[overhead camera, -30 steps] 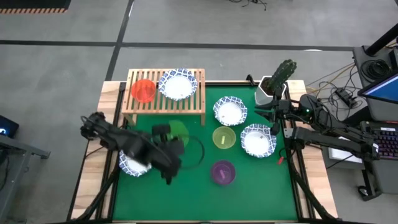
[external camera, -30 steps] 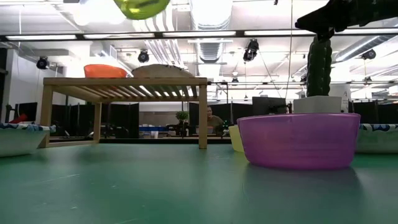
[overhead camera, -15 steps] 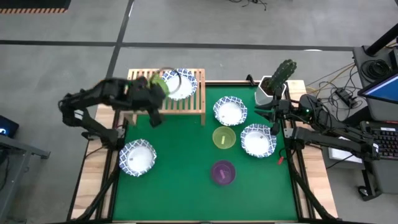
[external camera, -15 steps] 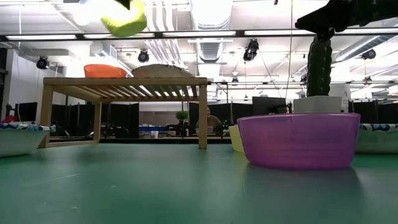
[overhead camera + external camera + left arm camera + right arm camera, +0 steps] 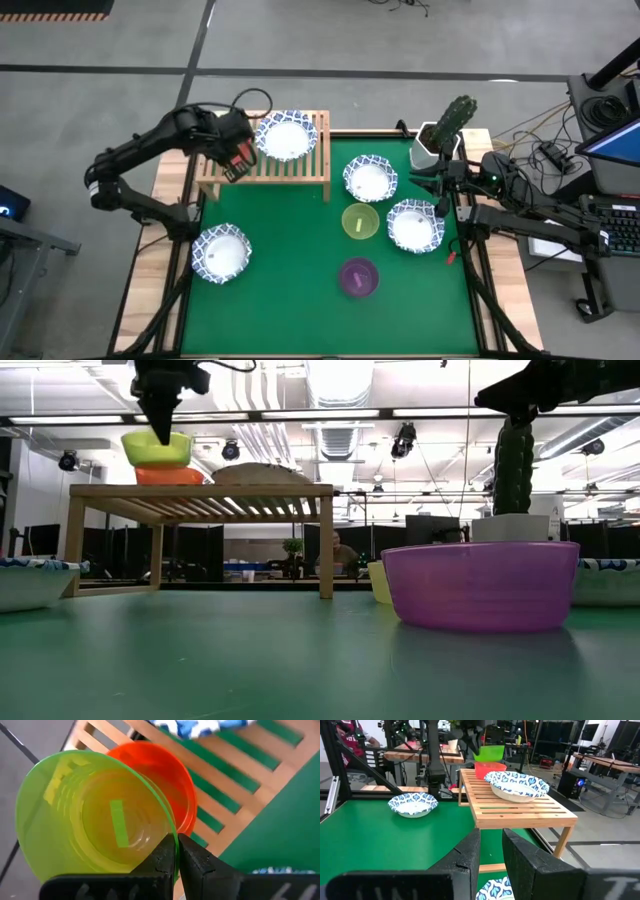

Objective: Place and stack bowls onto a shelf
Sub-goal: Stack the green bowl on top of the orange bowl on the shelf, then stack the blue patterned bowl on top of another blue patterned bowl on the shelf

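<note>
The high view looks straight down on the whole table (image 5: 330, 230). The low view sits at mat height, facing level toward the shelf (image 5: 200, 495). The left wrist view looks closely down on the shelf's slats. The right wrist view faces across the table; all four share the shelf.

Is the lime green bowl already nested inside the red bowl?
Not fully: the lime green bowl sits just above the red bowl, its rim pinched by the left pincer.

bright even overhead ceiling lights (image 5: 330, 380), soft shadows, sharp focus.
</note>
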You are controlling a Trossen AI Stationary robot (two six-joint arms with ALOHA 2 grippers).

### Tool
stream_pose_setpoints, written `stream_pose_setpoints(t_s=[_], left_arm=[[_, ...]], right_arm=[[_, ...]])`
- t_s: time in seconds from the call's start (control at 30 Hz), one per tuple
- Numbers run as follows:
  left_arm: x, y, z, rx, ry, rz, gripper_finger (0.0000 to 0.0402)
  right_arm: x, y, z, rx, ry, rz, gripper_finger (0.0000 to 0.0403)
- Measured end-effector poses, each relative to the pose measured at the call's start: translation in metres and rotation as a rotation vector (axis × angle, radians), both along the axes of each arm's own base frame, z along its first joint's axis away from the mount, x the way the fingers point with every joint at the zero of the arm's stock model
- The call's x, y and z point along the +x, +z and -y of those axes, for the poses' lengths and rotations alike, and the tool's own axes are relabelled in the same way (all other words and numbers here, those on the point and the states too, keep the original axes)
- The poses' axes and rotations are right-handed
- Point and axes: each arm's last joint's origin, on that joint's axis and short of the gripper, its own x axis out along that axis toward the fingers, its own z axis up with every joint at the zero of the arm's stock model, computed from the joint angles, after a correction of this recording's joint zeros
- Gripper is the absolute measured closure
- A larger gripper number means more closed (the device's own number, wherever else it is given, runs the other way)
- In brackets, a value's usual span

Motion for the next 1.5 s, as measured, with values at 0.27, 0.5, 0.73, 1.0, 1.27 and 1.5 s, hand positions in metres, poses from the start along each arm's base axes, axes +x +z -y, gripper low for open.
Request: stream_pose_setpoints(t_s=[0.27,0.5,0.73,1.0,1.27,1.5], left_arm=[[0.008,-0.01,-0.003,-0.018,-0.028,-0.053,0.0401],[0.013,-0.013,-0.006,-0.02,-0.033,-0.061,0.0401],[0.015,-0.014,-0.007,-0.013,-0.036,-0.05,0.0383],[0.016,-0.014,-0.007,-0.01,-0.036,-0.045,0.0333],[0.012,-0.007,-0.005,0.001,-0.016,-0.009,0.0273],[0.0,0.009,0.008,0.048,-0.011,0.125,0.0257]], right_arm=[[0.0,-0.001,0.0,0.0,0.0,-0.002,0.0332],[0.0,-0.001,0.0,0.0,0.0,-0.002,0.0332],[0.0,-0.001,0.0,0.001,0.0,-0.002,0.0332],[0.0,-0.001,0.0,0.001,0.0,-0.002,0.0332],[0.0,-0.001,0.0,0.002,0.0,-0.002,0.0332],[0.0,-0.001,0.0,0.015,-0.001,-0.003,0.0332]])
